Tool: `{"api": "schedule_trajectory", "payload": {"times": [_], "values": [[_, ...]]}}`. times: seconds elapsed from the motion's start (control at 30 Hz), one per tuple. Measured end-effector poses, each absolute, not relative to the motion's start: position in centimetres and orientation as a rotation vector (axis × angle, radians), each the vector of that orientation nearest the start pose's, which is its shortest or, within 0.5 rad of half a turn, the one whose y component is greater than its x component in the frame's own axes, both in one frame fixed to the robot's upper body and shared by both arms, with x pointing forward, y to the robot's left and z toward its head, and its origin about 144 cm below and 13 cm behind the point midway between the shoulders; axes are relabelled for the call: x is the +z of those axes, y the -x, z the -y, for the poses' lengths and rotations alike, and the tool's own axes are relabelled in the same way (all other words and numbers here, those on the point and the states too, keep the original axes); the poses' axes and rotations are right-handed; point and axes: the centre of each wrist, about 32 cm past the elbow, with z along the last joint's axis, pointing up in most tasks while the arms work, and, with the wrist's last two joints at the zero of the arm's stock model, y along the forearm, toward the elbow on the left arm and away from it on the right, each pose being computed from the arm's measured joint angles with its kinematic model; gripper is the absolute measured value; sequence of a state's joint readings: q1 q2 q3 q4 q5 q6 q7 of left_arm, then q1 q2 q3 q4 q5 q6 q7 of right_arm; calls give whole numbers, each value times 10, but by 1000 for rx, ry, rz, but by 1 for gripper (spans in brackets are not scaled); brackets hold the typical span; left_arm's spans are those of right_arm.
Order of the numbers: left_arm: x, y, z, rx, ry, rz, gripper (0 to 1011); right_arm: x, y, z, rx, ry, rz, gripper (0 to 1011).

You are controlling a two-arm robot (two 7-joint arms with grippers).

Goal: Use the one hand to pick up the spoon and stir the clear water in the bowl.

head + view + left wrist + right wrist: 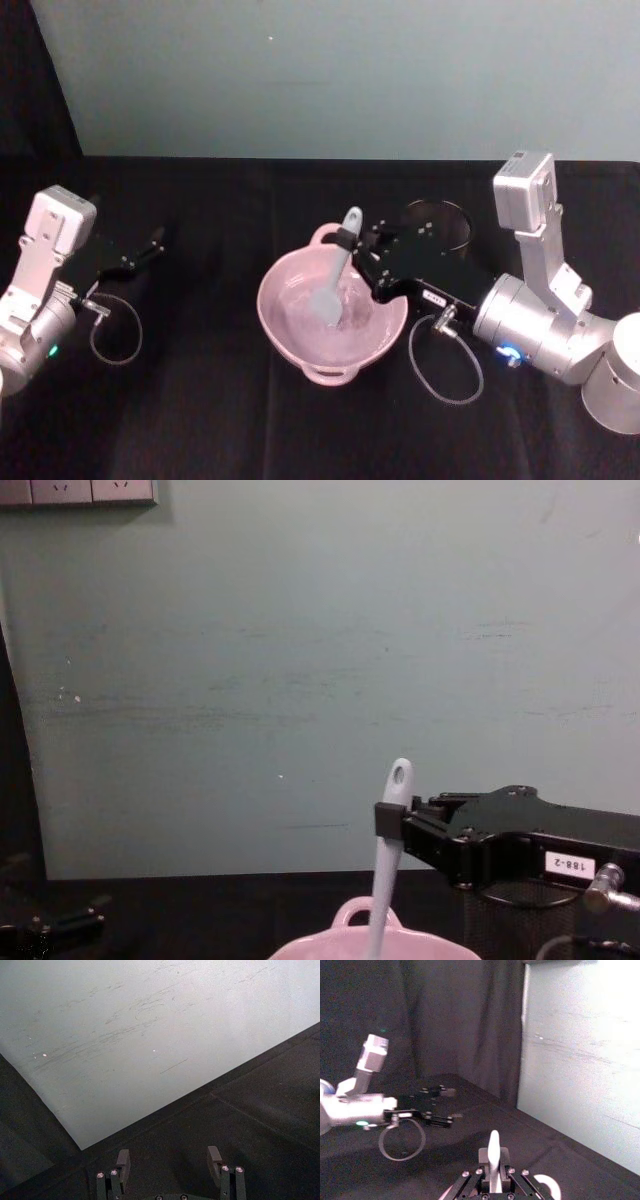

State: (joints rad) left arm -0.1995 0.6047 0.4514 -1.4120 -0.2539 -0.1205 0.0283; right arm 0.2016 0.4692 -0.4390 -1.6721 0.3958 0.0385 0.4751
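Pick-up, done: right tool [350, 242], at the 2 o'clock rim of the bowl [275, 320], is clamped on the upper handle of the spoon [330, 295], whose scoop hangs inside the bowl near its middle, handle leaning toward 1 o'clock. Stirring, judged left to do or barely begun: the water is too clear to make out, so whether the scoop is wetted cannot be told. Left tool [148, 247]: parked at 9 o'clock over the black surface [200, 420], well apart from the bowl, fingers spread, holding nothing.
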Motion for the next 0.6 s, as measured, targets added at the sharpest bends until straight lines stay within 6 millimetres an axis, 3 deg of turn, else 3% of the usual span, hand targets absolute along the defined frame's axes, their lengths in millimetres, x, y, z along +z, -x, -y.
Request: {"api": "schedule_trajectory", "payload": {"times": [0.27,0.6], "values": [[1140,-489,-310,1248,-304,285,1011,1205,-480,209,-607,35,83,117],[1140,-489,-310,1248,-304,285,1011,1197,-505,190,-630,25,66,117]]}}
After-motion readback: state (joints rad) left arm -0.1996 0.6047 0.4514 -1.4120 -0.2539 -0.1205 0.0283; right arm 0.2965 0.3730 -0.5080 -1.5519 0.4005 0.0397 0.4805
